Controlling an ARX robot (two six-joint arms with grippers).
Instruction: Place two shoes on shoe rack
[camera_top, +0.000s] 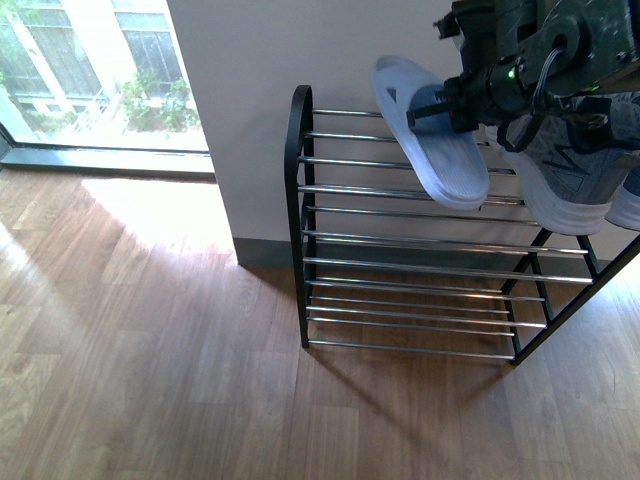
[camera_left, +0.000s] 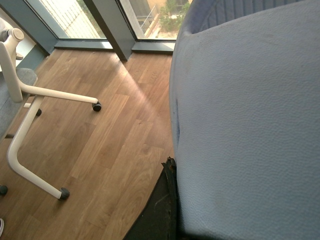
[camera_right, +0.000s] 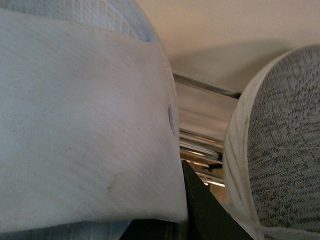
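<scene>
I'm working over a warm brown wood-plank floor (camera_top: 150, 330). A patch of sun lies on it below the floor-to-ceiling window (camera_top: 90, 70) on the far left. A plain white wall (camera_top: 250, 90) with a grey skirting ends in a corner just left of the low black-framed shoe rack with chrome rods (camera_top: 298, 200). The rack stands against that wall, with its arched end nearest the corner.

The floor in front of the rack and to its left is bare. The rack's lower tiers show only their rods. The top tier is crowded on the right, where a grey knit sneaker with a white sole (camera_top: 565, 170) sits toe-out. The white edge of another shoe (camera_top: 628, 208) shows at the frame's border beside it. In the left wrist view, a white tubular chair base on dark castors (camera_left: 30, 150) stands on the floor near a second window.

The right tool (camera_top: 432, 112) is pinched on the strap of a pale blue-white foam slide sandal (camera_top: 440, 165). It holds the sandal tilted, sole toward the wall, over the top rods, just left of the sneaker. In the right wrist view the strap looks scuffed, with a faint mark, and one dark finger (camera_right: 200, 210) sits under it.

The left arm is out of the front view. Its camera is filled by a pale blue-grey pebbled foam body (camera_left: 250, 125) above the floor. One dark finger (camera_left: 167, 200) lies along its edge and the other is hidden, but that tool is closed.
</scene>
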